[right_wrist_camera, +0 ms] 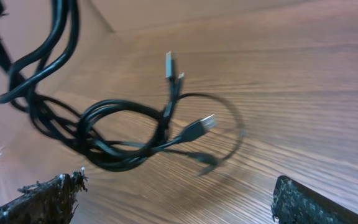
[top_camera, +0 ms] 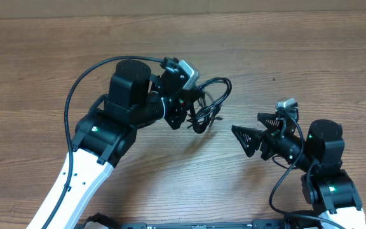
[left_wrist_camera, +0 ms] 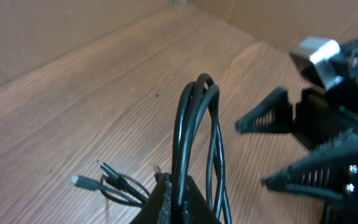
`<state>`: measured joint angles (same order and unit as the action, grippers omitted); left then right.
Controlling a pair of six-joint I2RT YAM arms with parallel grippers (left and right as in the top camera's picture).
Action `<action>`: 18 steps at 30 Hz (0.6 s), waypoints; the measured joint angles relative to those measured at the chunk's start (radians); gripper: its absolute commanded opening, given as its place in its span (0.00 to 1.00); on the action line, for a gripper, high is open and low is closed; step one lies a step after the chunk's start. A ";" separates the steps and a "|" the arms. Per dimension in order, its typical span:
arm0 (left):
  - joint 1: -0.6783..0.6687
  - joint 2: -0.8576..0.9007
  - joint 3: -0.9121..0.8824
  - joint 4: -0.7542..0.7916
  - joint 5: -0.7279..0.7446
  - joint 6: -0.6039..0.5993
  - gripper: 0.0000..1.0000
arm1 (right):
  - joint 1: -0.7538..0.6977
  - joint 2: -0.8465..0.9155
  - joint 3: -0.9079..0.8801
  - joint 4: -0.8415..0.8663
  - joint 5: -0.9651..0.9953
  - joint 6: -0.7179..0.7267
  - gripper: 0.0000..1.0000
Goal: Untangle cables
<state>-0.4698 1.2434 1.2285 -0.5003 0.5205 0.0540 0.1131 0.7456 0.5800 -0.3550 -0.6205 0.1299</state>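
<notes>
Overhead and both wrist views. The left claw [top_camera: 183, 116] is closed on the bundle of two thin black flexible cables [top_camera: 213, 95], with several strands pinched together between its fingers [left_wrist_camera: 166, 202]. Beyond the grip, a tall narrow loop of the cables [left_wrist_camera: 194, 124] stands up above the brown wood-grain tabletop [top_camera: 189, 181]. Short loose ends with small plugs [left_wrist_camera: 82, 182] trail out low beside the grip. Whether they touch the wood cannot be told.

The right claw [top_camera: 246, 124] stands wide open and holds nothing. It points at the bundle from close by, without touching it. In the right wrist view the coiled cables [right_wrist_camera: 123, 134] lie ahead of this claw [right_wrist_camera: 179, 205], with silvery-tipped plugs [right_wrist_camera: 205, 123] sticking out of the coil.
</notes>
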 measured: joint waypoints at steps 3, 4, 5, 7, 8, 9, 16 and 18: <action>0.000 -0.006 0.000 0.029 0.004 -0.071 0.04 | 0.000 0.001 0.007 0.031 -0.058 0.000 1.00; 0.000 -0.006 0.000 0.035 0.004 -0.105 0.04 | 0.000 0.001 0.009 0.033 -0.076 0.000 1.00; 0.000 -0.006 0.000 0.046 0.005 -0.126 0.04 | 0.000 0.001 0.009 0.034 -0.083 0.000 1.00; 0.000 -0.006 0.000 0.082 0.007 -0.193 0.04 | 0.000 0.001 0.009 0.035 -0.096 0.001 1.00; 0.000 -0.007 0.000 0.092 0.008 -0.221 0.04 | 0.000 0.001 0.009 0.039 -0.099 0.000 1.00; 0.000 -0.008 0.000 0.099 0.008 -0.247 0.04 | 0.000 0.001 0.009 0.045 -0.103 0.000 1.00; 0.000 -0.008 0.000 0.101 0.011 -0.365 0.04 | 0.000 0.001 0.009 0.048 -0.109 0.000 1.00; 0.000 -0.008 0.000 0.100 0.011 -0.400 0.04 | 0.000 0.001 0.009 0.048 -0.111 0.000 1.00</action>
<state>-0.4698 1.2350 1.2289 -0.4004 0.5316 -0.3462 0.1131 0.7464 0.5892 -0.3069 -0.7319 0.1303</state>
